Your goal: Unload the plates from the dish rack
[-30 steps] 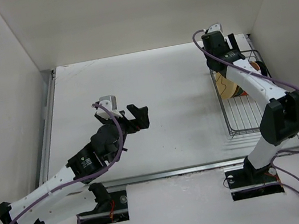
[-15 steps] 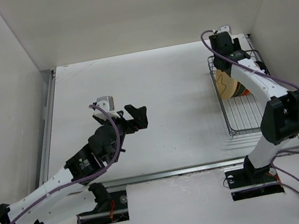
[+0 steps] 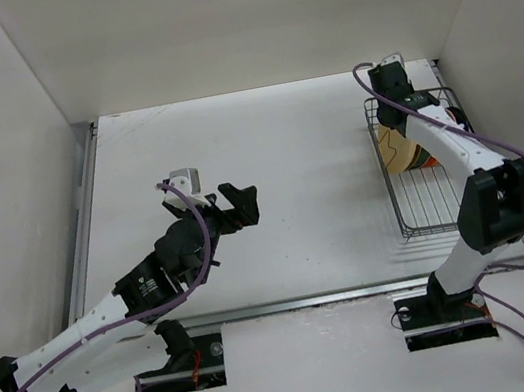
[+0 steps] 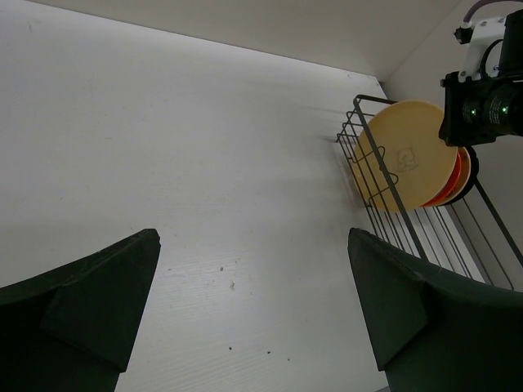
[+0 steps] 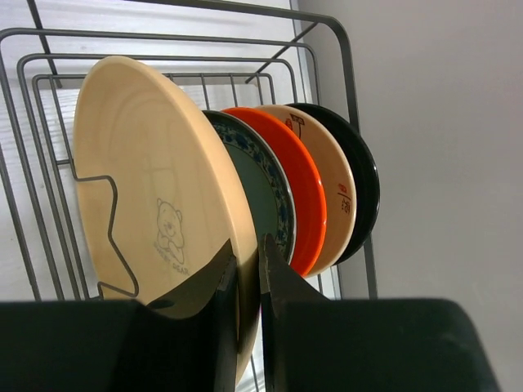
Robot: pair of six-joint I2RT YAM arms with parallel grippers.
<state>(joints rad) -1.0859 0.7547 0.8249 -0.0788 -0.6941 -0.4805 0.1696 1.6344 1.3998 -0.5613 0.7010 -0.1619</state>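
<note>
The dish rack (image 5: pixel 322 20) of grey wire holds several plates on edge. Frontmost is a peach-tan plate (image 5: pixel 147 180) with a bear print; behind it stand a blue-patterned plate (image 5: pixel 263 192), an orange-red plate (image 5: pixel 309 196), a beige plate (image 5: pixel 337 192) and a black plate (image 5: pixel 369 180). My right gripper (image 5: pixel 247 253) is shut on the peach-tan plate's rim, one finger on each face. From above, the right gripper (image 3: pixel 395 124) is over the far end of the rack (image 3: pixel 425 198). My left gripper (image 3: pixel 241 203) hangs open over mid-table; in its own view the left gripper (image 4: pixel 253 237) holds nothing.
The rack (image 4: pixel 372 155) stands close to the right wall (image 3: pixel 487 34), with the back wall just beyond it. Its near half is bare wire bars (image 3: pixel 425 213). A metal rail (image 3: pixel 82 238) runs along the table's left edge.
My right gripper moved right over the rack's far end and closed from wide open onto the front plate's rim. The left arm hardly moved.
</note>
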